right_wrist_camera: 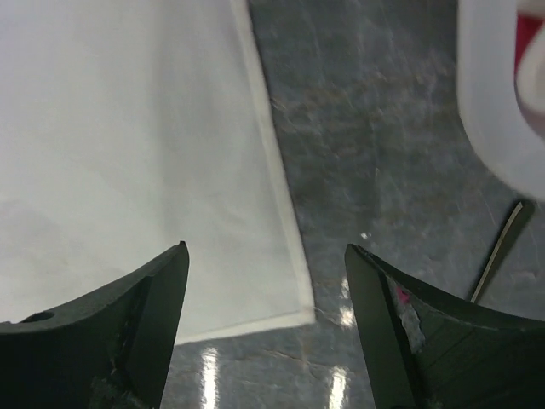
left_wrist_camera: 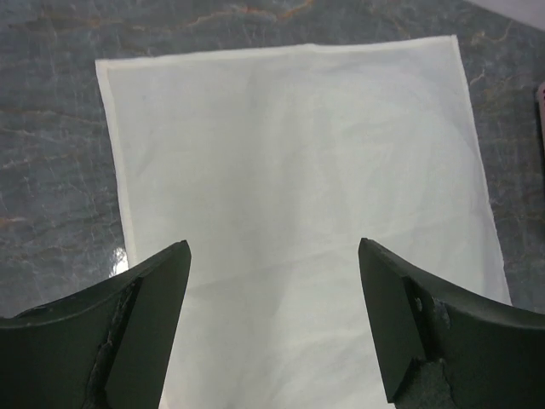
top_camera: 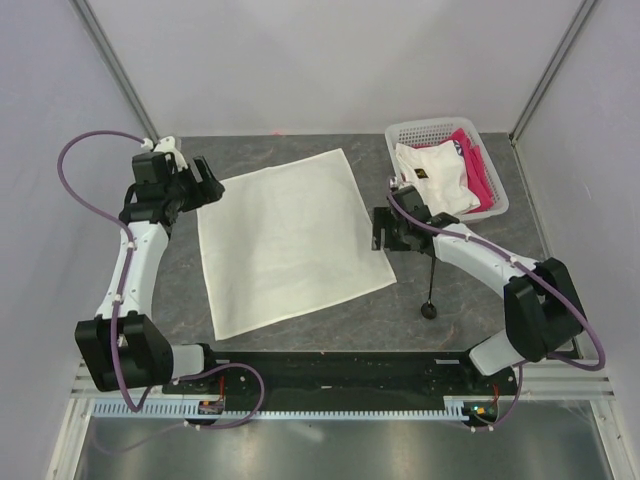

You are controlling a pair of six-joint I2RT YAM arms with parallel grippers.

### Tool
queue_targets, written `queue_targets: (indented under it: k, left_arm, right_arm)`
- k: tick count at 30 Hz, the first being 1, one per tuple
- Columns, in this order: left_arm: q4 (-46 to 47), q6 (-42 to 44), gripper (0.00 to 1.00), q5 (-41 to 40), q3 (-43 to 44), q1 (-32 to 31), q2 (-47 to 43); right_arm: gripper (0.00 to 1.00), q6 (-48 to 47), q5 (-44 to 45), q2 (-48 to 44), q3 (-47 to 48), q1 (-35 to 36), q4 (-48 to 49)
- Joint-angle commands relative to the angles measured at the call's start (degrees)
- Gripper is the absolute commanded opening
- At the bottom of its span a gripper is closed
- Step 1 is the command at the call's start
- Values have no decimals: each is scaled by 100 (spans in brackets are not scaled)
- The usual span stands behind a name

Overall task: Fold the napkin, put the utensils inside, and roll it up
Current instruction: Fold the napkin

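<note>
The cream-white napkin (top_camera: 290, 240) lies spread flat in the middle of the table. My left gripper (top_camera: 210, 185) is open and empty at its far left corner. In the left wrist view the napkin (left_wrist_camera: 298, 153) fills the space between and beyond the fingers of that gripper (left_wrist_camera: 272, 256). My right gripper (top_camera: 383, 230) is open and empty at the napkin's right edge. In the right wrist view a napkin corner (right_wrist_camera: 281, 298) lies between the fingers of that gripper (right_wrist_camera: 266, 256). The black spoon (top_camera: 430, 290) lies right of the napkin, partly under my right arm. Its handle (right_wrist_camera: 498, 251) shows in the right wrist view.
A white plastic basket (top_camera: 490, 155) stands at the back right, holding a white garment (top_camera: 435, 175) and a pink cloth (top_camera: 478, 180). Its rim (right_wrist_camera: 481, 111) shows in the right wrist view. Grey walls and metal posts close in the table's back and sides.
</note>
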Motion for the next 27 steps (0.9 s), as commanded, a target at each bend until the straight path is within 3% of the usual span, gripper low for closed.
queue_targets:
  k: [1, 7, 13, 27]
  left_arm:
    - [221, 10, 87, 281, -192, 18, -159]
    - [256, 44, 86, 274, -253, 18, -265]
    - [265, -17, 86, 414, -245, 9, -291]
    - [265, -96, 86, 634, -227, 0, -238]
  right_arm:
    - [79, 639, 374, -455, -474, -164, -590]
    - [63, 965, 119, -333, -730, -243, -669]
    - [54, 1176, -65, -148, -1011, -252, -748]
    - [46, 1414, -434, 97, -1257, -252, -546]
